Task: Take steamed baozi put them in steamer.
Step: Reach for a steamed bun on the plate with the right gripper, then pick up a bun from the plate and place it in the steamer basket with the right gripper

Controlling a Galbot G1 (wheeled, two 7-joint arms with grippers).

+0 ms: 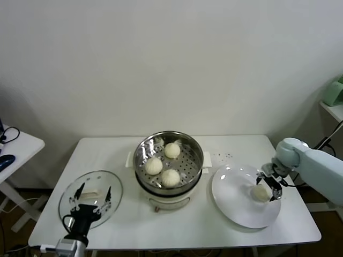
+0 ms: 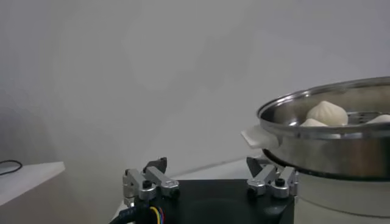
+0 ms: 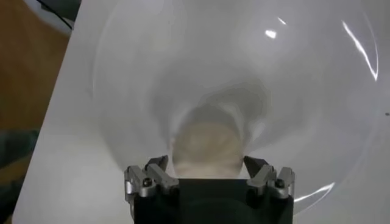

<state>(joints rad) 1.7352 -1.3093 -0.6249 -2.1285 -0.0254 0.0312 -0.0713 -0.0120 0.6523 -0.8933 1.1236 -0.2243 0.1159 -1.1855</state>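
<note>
The steamer (image 1: 143,155) stands mid-table with three baozi in it (image 1: 172,150), (image 1: 154,166), (image 1: 170,177). A fourth baozi (image 1: 261,193) lies on the white plate (image 1: 236,206) to the right. My right gripper (image 1: 269,184) is low over the plate, open, with its fingers on either side of this baozi. In the right wrist view the baozi (image 3: 207,146) sits between the spread fingers of the gripper (image 3: 206,163). My left gripper (image 1: 92,195) is parked open and empty at the front left. The steamer (image 2: 329,146) also shows in the left wrist view.
A round glass lid (image 1: 110,184) lies flat on the table at the front left, under my left gripper (image 2: 206,167). A side table (image 1: 16,144) stands far left. A wall is close behind the white table (image 1: 107,150).
</note>
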